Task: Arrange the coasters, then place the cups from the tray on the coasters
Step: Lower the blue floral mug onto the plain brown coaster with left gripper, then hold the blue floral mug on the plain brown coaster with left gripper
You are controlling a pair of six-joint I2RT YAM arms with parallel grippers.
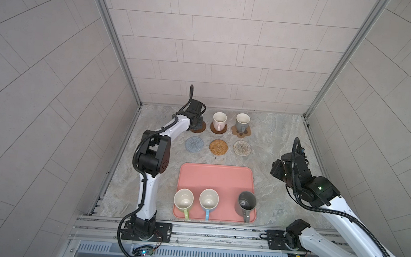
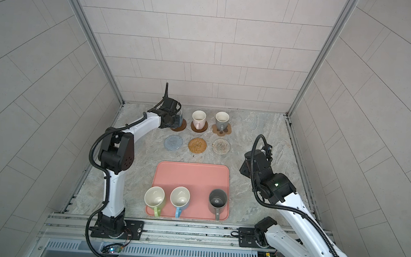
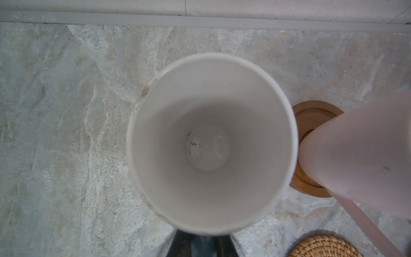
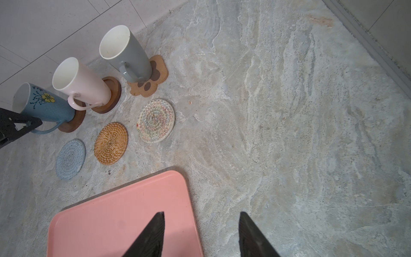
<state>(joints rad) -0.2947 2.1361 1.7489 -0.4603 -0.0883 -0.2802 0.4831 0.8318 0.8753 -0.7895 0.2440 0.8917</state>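
Tray (image 1: 217, 177) lies front centre on table (image 1: 281, 145). In it, along the near rim: left mug (image 1: 183, 199), middle mug (image 1: 209, 199), right mug (image 1: 246, 200). Behind it, six coasters (image 1: 218, 146) in two rows of three; back-row coasters (image 1: 218, 130) each bear a mug, including back-left mug (image 4: 44, 104).

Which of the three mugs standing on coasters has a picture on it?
The blue mug, on the end wooden coaster: a yellow flower is painted on its side. The pale pink mug and grey mug look plain.
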